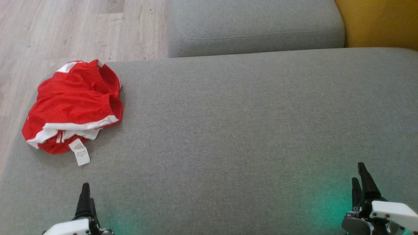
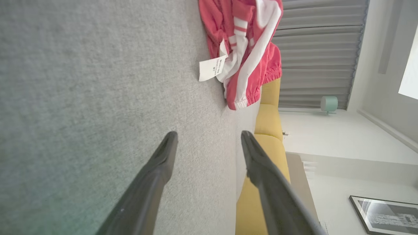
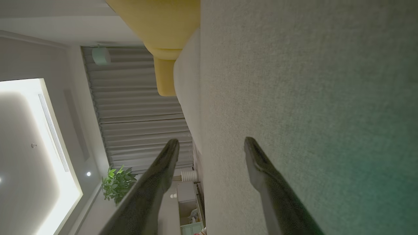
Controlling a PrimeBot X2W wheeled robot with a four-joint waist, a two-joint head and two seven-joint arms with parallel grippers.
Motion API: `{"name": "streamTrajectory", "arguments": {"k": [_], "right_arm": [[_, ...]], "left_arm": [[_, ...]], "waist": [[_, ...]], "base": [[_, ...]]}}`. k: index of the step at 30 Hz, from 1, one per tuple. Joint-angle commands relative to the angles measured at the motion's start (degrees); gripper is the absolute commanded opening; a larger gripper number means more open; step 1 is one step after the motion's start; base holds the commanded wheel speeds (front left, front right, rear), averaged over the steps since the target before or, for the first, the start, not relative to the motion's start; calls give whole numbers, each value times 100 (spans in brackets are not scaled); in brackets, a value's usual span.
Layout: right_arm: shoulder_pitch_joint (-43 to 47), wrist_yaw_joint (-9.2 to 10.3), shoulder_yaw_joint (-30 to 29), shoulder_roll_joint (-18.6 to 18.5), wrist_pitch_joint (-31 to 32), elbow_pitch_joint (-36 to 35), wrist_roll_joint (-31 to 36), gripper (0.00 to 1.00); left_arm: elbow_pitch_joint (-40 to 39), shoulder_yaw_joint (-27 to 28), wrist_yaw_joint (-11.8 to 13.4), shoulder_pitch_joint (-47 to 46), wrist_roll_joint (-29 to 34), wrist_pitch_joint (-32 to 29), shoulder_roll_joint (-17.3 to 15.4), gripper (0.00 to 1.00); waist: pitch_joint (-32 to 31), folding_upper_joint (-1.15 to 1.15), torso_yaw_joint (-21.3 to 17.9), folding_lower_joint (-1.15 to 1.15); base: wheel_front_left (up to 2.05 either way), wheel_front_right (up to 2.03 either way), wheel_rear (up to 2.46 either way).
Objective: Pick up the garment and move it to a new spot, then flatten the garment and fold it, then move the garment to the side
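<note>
At left edge of grey sofa seat [image 1: 228, 130], red shorts [image 1: 73, 101] lie crumpled, label [image 1: 80, 151] showing; left hand [image 2: 209, 133] wide, empty, nearby; right hand [image 3: 211, 140] wide, empty, well apart.

The left gripper [image 2: 209, 135], its fingers apart and empty, is over the grey sofa seat [image 2: 81, 81], and further ahead lie crumpled red shorts [image 2: 248, 49] with white stripes and a white label [image 2: 211, 68].
</note>
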State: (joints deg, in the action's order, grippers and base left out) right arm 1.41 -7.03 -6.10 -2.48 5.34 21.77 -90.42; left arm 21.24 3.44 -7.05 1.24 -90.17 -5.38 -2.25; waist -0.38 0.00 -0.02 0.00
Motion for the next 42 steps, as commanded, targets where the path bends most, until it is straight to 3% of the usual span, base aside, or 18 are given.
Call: {"name": "streamTrajectory", "arguments": {"k": [1,12,42], "right_arm": [[-236,-4,34,-9,-81,-200,132,100],[-183,-8,184,-11,-284,-356,1230,100],[-69,-19,685,-19,-774,-543,3457,100]], "left_arm": [[-224,-29,-3,-216,127,73,-22,100],[-463,-163,121,-116,1131,277,-26,100],[-836,-548,463,80,3135,770,-37,100]], "waist": [[-9,0,-1,0],[-82,0,-5,0],[-325,0,-13,0]], "base": [[0,0,0],[0,0,0],[0,0,0]]}}
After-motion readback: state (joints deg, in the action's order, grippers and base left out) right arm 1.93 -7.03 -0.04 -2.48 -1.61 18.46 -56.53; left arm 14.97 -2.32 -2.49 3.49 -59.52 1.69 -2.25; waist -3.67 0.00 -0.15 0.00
